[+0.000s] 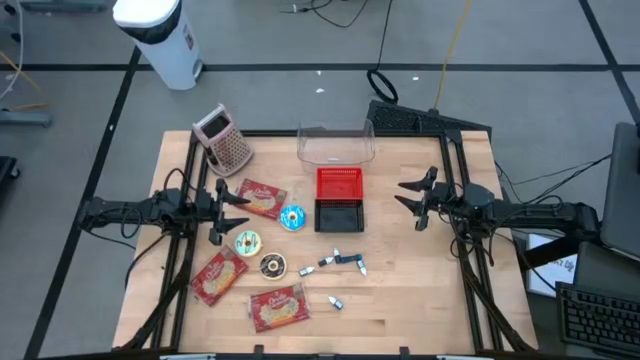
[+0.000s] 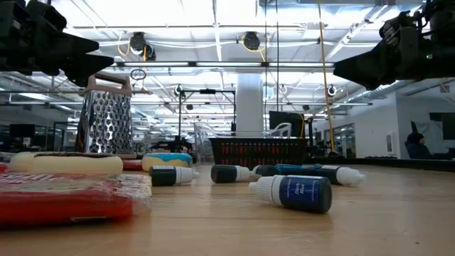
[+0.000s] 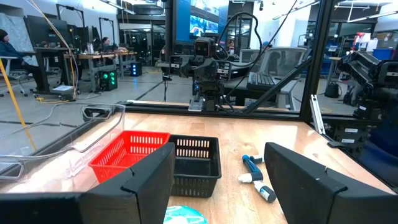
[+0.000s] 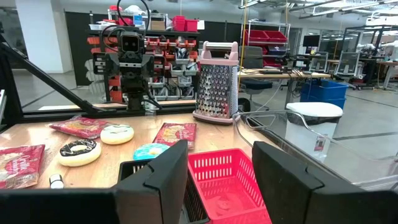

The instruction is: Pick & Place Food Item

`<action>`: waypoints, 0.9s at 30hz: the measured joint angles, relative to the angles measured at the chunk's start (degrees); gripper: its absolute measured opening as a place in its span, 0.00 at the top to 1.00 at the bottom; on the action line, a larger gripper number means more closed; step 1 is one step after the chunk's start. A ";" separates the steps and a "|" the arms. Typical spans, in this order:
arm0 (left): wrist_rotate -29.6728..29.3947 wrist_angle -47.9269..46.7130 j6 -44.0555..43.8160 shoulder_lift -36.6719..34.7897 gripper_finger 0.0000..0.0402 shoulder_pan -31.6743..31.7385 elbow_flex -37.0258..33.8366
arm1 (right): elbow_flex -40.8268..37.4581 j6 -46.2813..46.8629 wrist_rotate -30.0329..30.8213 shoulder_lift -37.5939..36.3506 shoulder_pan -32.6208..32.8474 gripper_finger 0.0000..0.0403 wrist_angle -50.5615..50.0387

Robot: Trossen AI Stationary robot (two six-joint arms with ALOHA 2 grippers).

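Note:
The food items lie flat on the left half of the wooden table. There are three red snack packets [image 1: 262,197] [image 1: 218,275] [image 1: 276,307] and three round iced cakes: blue [image 1: 292,217], pale [image 1: 247,242] and dark [image 1: 272,265]. A red basket [image 1: 339,183] and a black basket [image 1: 338,214] stand side by side mid-table. My left gripper [image 1: 243,198] hovers open above the left edge, pointing level toward the middle. My right gripper [image 1: 403,193] hovers open at the right edge, facing it. Nothing is between either pair of fingers [image 3: 149,180] [image 4: 158,180].
A metal grater [image 1: 225,138] stands at the far left. A clear plastic container [image 1: 335,143] sits behind the red basket. Small dropper bottles [image 1: 342,260] [image 1: 336,301] lie near the front centre. Bare wood shows on the table's right and near sides.

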 joint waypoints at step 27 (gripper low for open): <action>-3.43 1.38 2.60 0.01 0.38 0.02 0.00 | 0.00 -0.01 0.00 -0.01 -0.01 0.58 0.00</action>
